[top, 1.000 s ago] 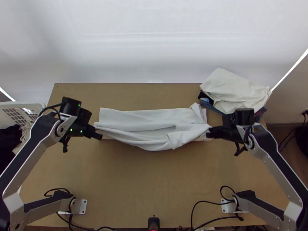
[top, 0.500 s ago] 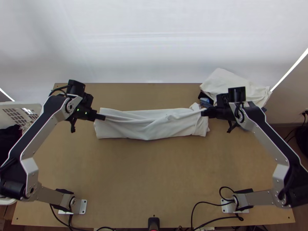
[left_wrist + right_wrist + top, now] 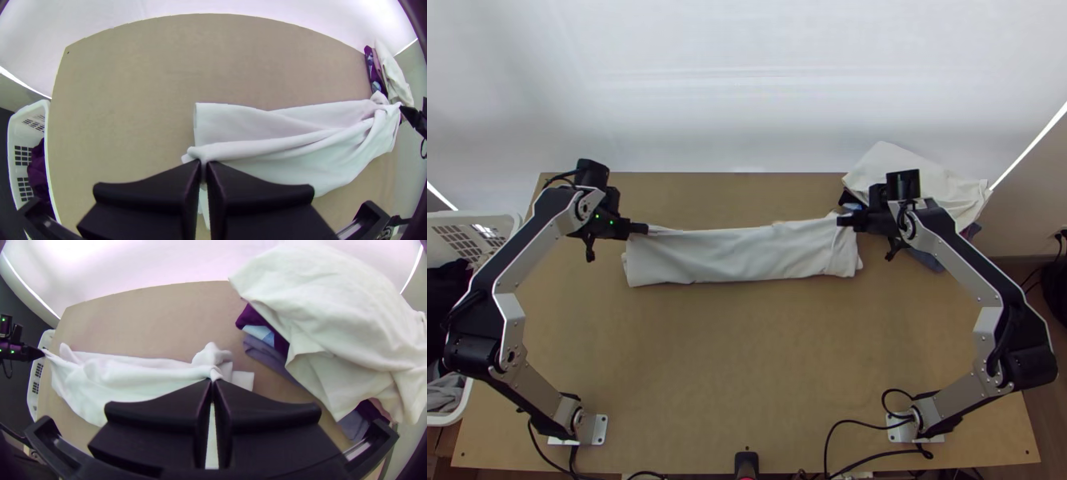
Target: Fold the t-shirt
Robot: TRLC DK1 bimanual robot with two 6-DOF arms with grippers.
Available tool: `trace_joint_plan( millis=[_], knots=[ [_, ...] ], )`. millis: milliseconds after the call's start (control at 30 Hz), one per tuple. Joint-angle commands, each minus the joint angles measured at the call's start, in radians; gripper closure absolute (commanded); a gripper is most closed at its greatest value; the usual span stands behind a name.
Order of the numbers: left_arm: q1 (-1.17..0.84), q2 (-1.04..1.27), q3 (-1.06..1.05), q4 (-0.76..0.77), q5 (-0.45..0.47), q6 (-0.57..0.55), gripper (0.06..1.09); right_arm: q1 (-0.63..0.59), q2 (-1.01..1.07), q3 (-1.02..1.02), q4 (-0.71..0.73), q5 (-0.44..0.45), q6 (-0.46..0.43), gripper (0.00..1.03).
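In the top view my left gripper (image 3: 640,229) is shut on the far left corner of the white t-shirt (image 3: 743,256), and my right gripper (image 3: 845,221) is shut on its far right end. The shirt lies as a long folded strip across the table, its far edge drawn taut between the grippers. In the left wrist view the left gripper (image 3: 203,166) pinches a gathered edge of the shirt (image 3: 284,151). The right gripper (image 3: 212,384) pinches bunched cloth of the shirt (image 3: 129,378) in the right wrist view, beside a small crumpled part.
A stack of cloths topped by a cream one (image 3: 899,180) lies at the table's far right corner, just beyond the right gripper. A white basket (image 3: 463,408) with dark cloth stands off the left edge. Bare table (image 3: 739,360) spreads in front of the shirt.
Both grippers have moved toward the table's far side, holding the shirt's edge. The loose near layer was carried away from the near side, and the strip now looks narrower and smoother.
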Motion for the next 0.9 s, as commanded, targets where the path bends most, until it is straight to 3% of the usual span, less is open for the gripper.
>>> trace_joint_plan(
  millis=[0, 33, 67, 100, 133, 300, 467, 700, 867],
  knots=[
    [0.027, -0.009, 0.014, 0.028, 0.019, -0.053, 0.62, 0.007, -0.018, -0.007, 0.06, 0.069, 0.058, 0.13],
    [0.032, -0.022, 0.009, 0.028, 0.038, -0.055, 0.46, 0.009, -0.033, -0.009, 0.076, 0.093, 0.066, 0.04],
    [0.045, -0.034, 0.003, 0.025, 0.087, -0.053, 0.25, 0.009, -0.056, -0.009, 0.079, 0.099, 0.075, 0.04],
    [0.055, -0.043, 0.003, 0.008, 0.131, -0.053, 0.14, 0.009, -0.087, -0.01, 0.08, 0.101, 0.095, 0.04],
    [0.064, -0.058, 0.002, -0.006, 0.15, -0.051, 0.12, 0.007, -0.116, -0.012, 0.08, 0.102, 0.109, 0.04],
    [0.148, -0.2, -0.106, 0.06, 0.24, -0.033, 0.1, -0.003, -0.302, -0.027, 0.073, 0.101, 0.146, 0.04],
    [0.243, -0.296, -0.245, 0.112, 0.352, 0.064, 0.14, -0.005, -0.438, -0.004, -0.065, 0.069, 0.172, 0.04],
    [0.291, -0.315, -0.402, 0.135, 0.553, 0.169, 0.17, -0.115, -0.463, 0.054, -0.245, -0.304, 0.364, 0.04],
    [0.268, -0.261, -0.494, 0.265, 0.558, 0.148, 0.16, -0.131, -0.46, 0.089, -0.268, -0.43, 0.462, 0.04]
  ],
)
